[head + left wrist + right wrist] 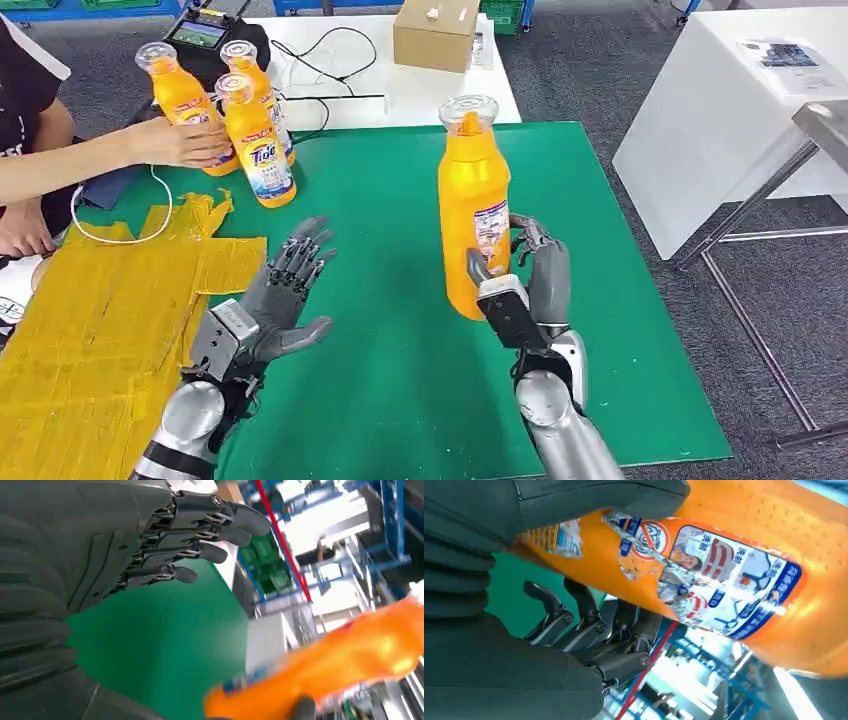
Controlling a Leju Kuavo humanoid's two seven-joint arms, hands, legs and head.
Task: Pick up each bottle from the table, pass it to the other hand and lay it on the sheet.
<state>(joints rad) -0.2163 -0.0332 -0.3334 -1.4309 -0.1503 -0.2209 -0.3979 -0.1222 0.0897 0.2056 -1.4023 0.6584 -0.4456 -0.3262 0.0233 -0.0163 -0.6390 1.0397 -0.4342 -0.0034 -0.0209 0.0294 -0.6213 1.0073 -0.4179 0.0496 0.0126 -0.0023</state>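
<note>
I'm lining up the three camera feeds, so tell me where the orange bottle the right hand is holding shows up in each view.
Head view: the held bottle stands upright right of centre, gripped by the right hand.
Left wrist view: held bottle, blurred orange at lower right, beyond the open left hand.
Right wrist view: held bottle crosses the upper frame, label facing the camera.
Shared landmark: the green mat.

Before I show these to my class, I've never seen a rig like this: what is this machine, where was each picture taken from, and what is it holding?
It is a humanoid robot with two silver arms. The wide picture looks down from its head; the other two come from cameras at its wrists. Its right hand holds a tall orange plastic detergent bottle upright above the green table mat. Its left hand is open beside it, fingers spread. Three more orange bottles stand at the mat's far corner, where a person's hand touches one. A crumpled yellow sheet lies left.
</note>
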